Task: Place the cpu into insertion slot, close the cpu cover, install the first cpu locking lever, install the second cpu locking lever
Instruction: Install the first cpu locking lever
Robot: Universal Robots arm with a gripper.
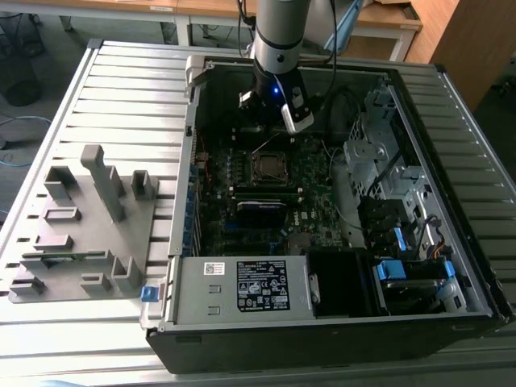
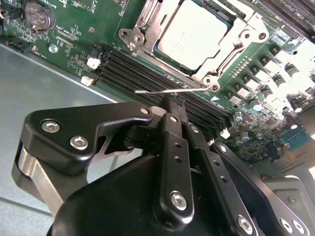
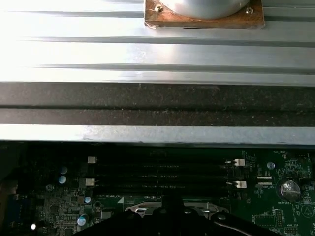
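Observation:
The cpu (image 2: 196, 30), a flat silver-grey square, lies in the insertion slot (image 1: 256, 166) on the green board. The cpu cover (image 2: 147, 22), a silvery frame, lies flat around it. A thin wire locking lever (image 2: 155, 91) sticks out from the socket's corner, off the board. My gripper (image 2: 176, 107) is shut, its black fingertips (image 2: 170, 110) right at the lever's wire; I cannot tell if they touch it. In the exterior view my gripper (image 1: 270, 133) hangs just behind the socket, inside the open computer case.
Long black memory slots (image 2: 147, 73) run beside the socket, under the fingers. A coin battery (image 2: 38, 14) sits on the board. The case wall (image 3: 157, 132) is close behind. On the exterior view's left stands a grey fixture (image 1: 81, 226); drive cages (image 1: 379, 161) on its right.

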